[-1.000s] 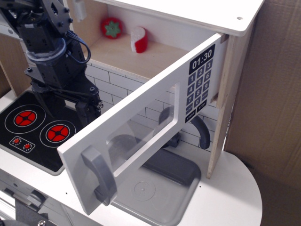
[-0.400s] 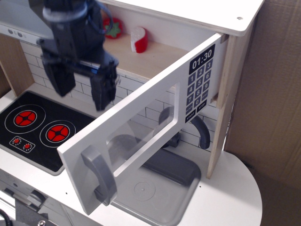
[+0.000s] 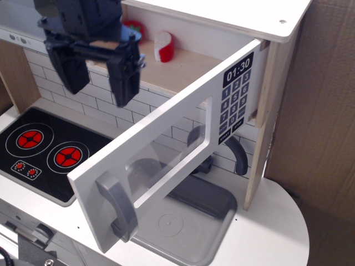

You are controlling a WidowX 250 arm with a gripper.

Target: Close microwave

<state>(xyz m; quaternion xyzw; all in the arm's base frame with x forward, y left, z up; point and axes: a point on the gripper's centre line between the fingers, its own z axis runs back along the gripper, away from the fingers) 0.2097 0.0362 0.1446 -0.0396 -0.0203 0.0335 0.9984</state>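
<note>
1. Observation view, task object: the toy wooden microwave with a wide white door (image 3: 166, 160) stands open. The door swings far out toward the camera over the counter, hinged at its right edge against the light wooden cabinet frame (image 3: 272, 105).
2. Door details: a clear window (image 3: 161, 158) fills the middle of the door. A grey bar handle (image 3: 117, 205) sits at its free, lower-left end. A black number keypad with clock digits reading 01:30 (image 3: 236, 97) sits near the hinge.
3. Microwave cavity: the wooden shelf (image 3: 172, 69) behind the door holds a red round toy with a green star-shaped top (image 3: 133, 27), partly hidden by the arm, and a red-and-white wedge-shaped toy (image 3: 163, 46) just to its right.
4. Black robot gripper (image 3: 97, 83): it hangs at upper left, above the stove and in front of the cavity. Its two dark fingers (image 3: 123, 77) point downward, spread apart, and grasp nothing. It is clear of the door.
5. White counter (image 3: 277, 233): a black stove panel with two red burner rings (image 3: 50, 149) lies at left. A grey sink basin (image 3: 188, 221) lies beneath the open door, and a grey curved faucet (image 3: 238, 158) rises behind it.
6. Background: white brick-pattern wall (image 3: 138, 105); brown cardboard (image 3: 321, 111) at right.
</note>
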